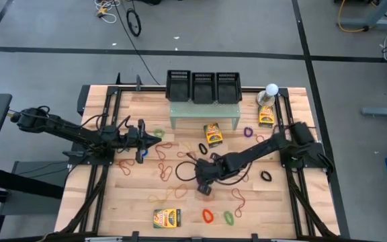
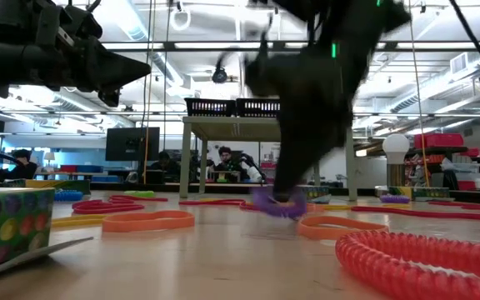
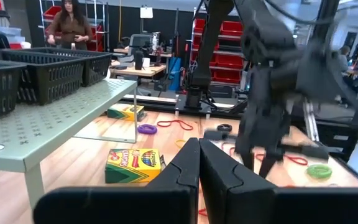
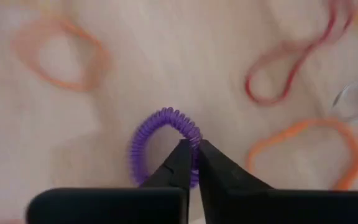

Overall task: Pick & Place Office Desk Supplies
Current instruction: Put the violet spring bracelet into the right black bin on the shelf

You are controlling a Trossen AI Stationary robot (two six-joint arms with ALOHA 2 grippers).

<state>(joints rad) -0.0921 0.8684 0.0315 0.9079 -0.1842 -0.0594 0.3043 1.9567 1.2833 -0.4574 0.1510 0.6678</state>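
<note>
The purple coiled band (image 4: 165, 144) hangs just above the table (image 1: 274, 208) near its middle, one side of its loop pinched between the closed fingers of the right end effector (image 4: 191, 163). The hold looks thin, so a slow, straight lift should keep the coil from slipping out or snagging the orange band (image 4: 303, 149) nearby. The left end effector (image 3: 199, 163) hangs closed and empty above the table's left side.

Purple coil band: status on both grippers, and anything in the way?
Right gripper shut on purple coil band, low at table centre. Left gripper shut, empty, hovering left of centre. Orange loops nearby, none touching the band.
</note>
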